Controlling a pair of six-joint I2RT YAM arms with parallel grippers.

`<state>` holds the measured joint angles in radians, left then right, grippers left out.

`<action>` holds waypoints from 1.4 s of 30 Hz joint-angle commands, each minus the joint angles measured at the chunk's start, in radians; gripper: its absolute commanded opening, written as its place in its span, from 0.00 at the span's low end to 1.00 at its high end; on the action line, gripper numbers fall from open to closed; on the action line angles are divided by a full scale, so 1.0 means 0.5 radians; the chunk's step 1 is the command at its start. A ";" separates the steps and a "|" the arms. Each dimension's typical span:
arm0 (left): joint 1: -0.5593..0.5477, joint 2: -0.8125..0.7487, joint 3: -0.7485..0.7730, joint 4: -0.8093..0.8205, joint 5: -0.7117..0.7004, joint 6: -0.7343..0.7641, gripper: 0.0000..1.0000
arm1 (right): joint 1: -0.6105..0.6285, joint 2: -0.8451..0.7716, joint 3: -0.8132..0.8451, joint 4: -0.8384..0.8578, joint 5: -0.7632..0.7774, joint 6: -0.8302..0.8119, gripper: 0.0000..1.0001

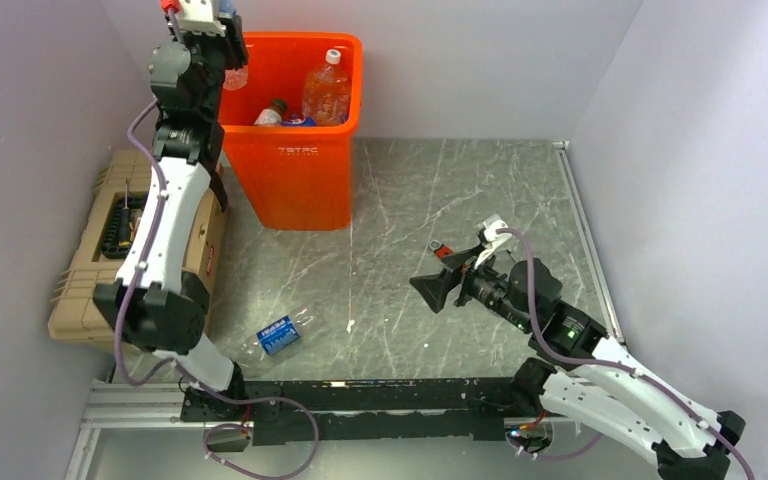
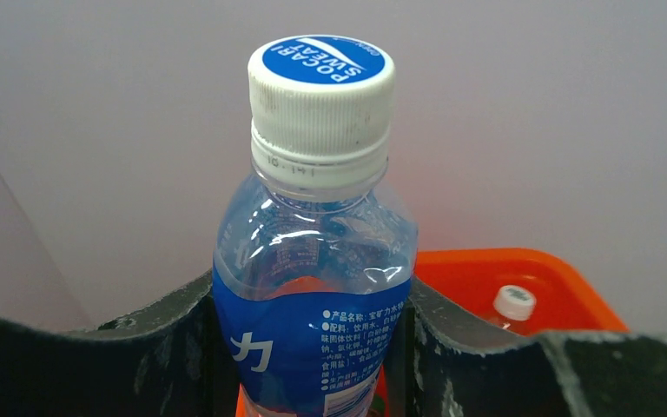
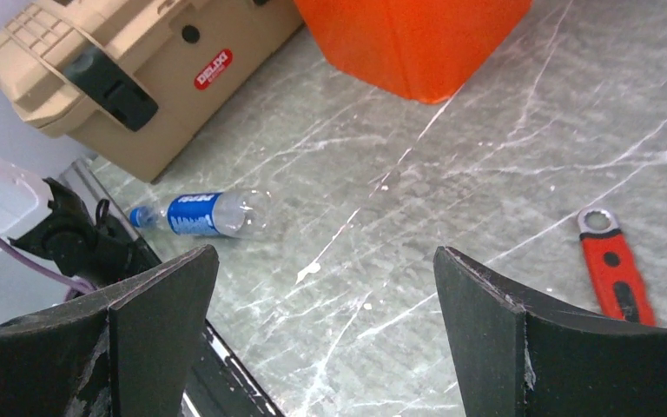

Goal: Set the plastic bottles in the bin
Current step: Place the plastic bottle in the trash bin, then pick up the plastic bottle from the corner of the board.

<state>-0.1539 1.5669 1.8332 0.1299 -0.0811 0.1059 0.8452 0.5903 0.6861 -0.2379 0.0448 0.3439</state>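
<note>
Left wrist view: the left gripper [image 2: 313, 365] has its fingers [image 2: 139, 347] clamped on a blue-labelled bottle [image 2: 313, 261], held just above the left rim of the bin [image 2: 521, 269]. Its long axis runs roughly upright, across the fingers, white cap up. I judge this the drop step: shift over the opening, then release. A second bottle [image 3: 204, 213] lies on the worktop [image 3: 486, 174], cap toward the left arm's base. The right gripper [image 3: 321, 269] gapes wide, empty.

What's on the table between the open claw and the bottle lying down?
Nothing but bare table and one tiny white fleck between the right gripper and the bottle, seen in the right wrist view.
</note>
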 commanded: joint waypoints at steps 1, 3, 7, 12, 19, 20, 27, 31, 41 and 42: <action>0.169 0.195 0.076 0.209 0.269 -0.504 0.22 | 0.000 0.043 -0.106 0.295 -0.104 0.105 1.00; 0.173 0.272 0.060 0.287 0.410 -0.565 0.23 | 0.000 0.108 -0.131 0.368 -0.168 0.136 1.00; 0.170 0.393 0.155 0.154 0.555 -0.638 0.32 | 0.000 0.209 -0.176 0.466 -0.244 0.160 1.00; 0.167 0.356 0.072 0.108 0.357 -0.628 1.00 | 0.000 0.298 -0.183 0.468 -0.231 0.113 1.00; 0.142 -0.067 -0.025 0.111 0.346 -0.673 1.00 | 0.000 0.505 -0.091 0.446 -0.329 0.101 1.00; 0.136 -0.164 -0.064 0.101 0.330 -0.672 0.99 | 0.000 0.539 -0.081 0.462 -0.367 0.114 1.00; 0.127 -1.021 -0.713 -0.101 0.247 -0.746 0.99 | 0.172 0.891 0.032 0.593 -0.461 0.063 1.00; 0.127 -1.557 -1.127 -0.383 0.232 -0.811 1.00 | 0.427 1.224 0.214 0.562 -0.232 -0.082 1.00; 0.053 -2.318 -1.701 -1.196 0.033 -0.780 1.00 | 0.709 1.673 0.298 1.037 -0.186 -0.755 1.00; 0.053 -2.372 -1.747 -1.213 -0.018 -0.795 0.99 | 0.730 1.703 0.332 1.052 -0.172 -0.855 0.99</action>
<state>-0.1207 0.4637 1.0187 -0.3126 0.0082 -0.2756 1.1473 1.4292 0.8066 0.1184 -0.0719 0.1848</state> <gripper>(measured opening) 0.995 0.994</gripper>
